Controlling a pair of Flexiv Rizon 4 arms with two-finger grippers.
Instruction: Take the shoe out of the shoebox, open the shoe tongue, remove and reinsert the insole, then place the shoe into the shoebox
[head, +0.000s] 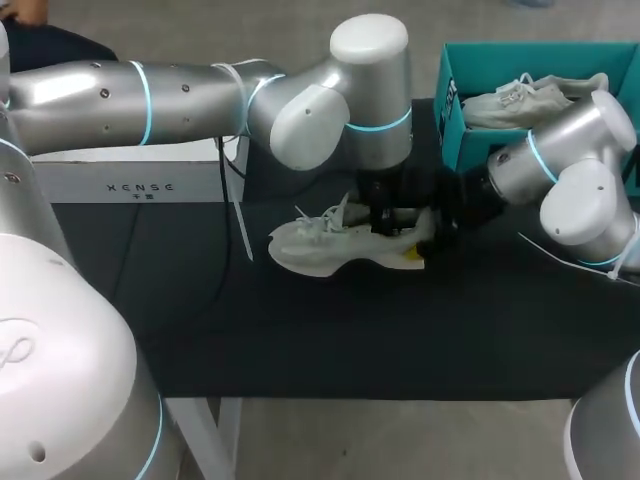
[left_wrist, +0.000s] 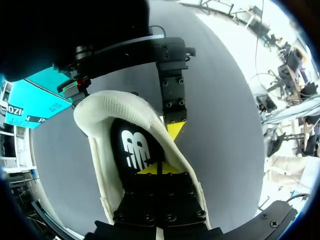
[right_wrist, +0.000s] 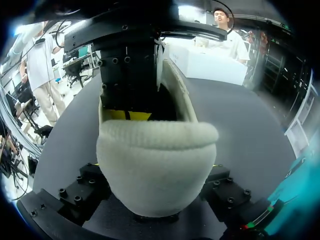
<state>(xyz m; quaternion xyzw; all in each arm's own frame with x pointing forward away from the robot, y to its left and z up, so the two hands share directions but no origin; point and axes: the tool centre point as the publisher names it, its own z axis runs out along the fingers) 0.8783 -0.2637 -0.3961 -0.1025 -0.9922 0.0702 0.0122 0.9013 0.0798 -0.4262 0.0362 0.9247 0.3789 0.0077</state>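
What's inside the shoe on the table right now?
In the shoe: the black insole with a white logo, and the left hand sitting in over it. Everything toward the toe is hidden by that hand.

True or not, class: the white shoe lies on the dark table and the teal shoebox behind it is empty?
Not quite. The white shoe does lie on the dark table, but the teal shoebox is not empty: the head view shows a second shoe inside it.

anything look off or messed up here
Nothing damaged or spilled. The shoe sits on the table with its laces loose; the left gripper is down inside its opening and the right gripper clamps the heel, which suits the task.
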